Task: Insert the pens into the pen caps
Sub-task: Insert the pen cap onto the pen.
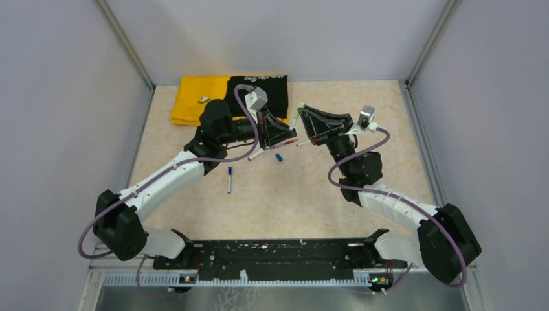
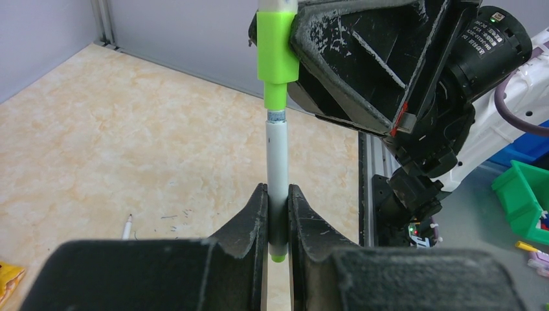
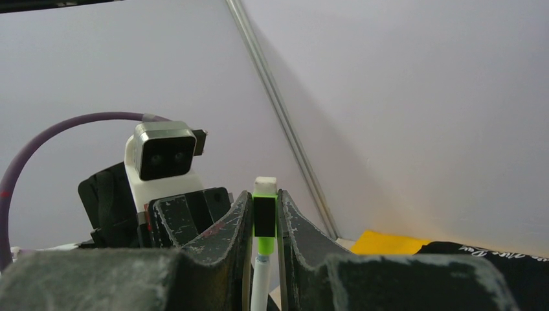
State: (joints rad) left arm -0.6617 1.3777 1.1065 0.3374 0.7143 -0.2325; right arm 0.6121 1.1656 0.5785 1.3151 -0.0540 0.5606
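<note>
the left gripper (image 2: pixel 278 194) was nearly closed, its two fingers pinching the lower part of a white pen (image 2: pixel 278 155). the pen stood upright between them in the left wrist view, with a small green end showing just below the fingers. its upper end met the narrow mouth of a green cap (image 2: pixel 274 52), and a short grey collar showed right beneath that mouth. how deep the tip sat in the cap could not be told.

the right gripper (image 3: pixel 264 197) was also narrow, clamped on the green cap (image 3: pixel 264 217). a white stub stuck out above its fingers and the pen's barrel (image 3: pixel 261 278) ran down below them.

from above, the two grippers faced each other nose to nose over the far middle of the table (image 1: pixel 324 194), left gripper (image 1: pixel 280 131) and right gripper (image 1: pixel 308 125) close together, with the green cap (image 1: pixel 294 119) between them.

on the table near them lay a blue cap (image 1: pixel 280 157), a white pen (image 1: pixel 256 155) just left of it, and a blue-ended pen (image 1: pixel 229 180) nearer the bases. a yellow cloth (image 1: pixel 194 100) and a black cloth (image 1: pixel 275 91) lay at the far edge.
</note>
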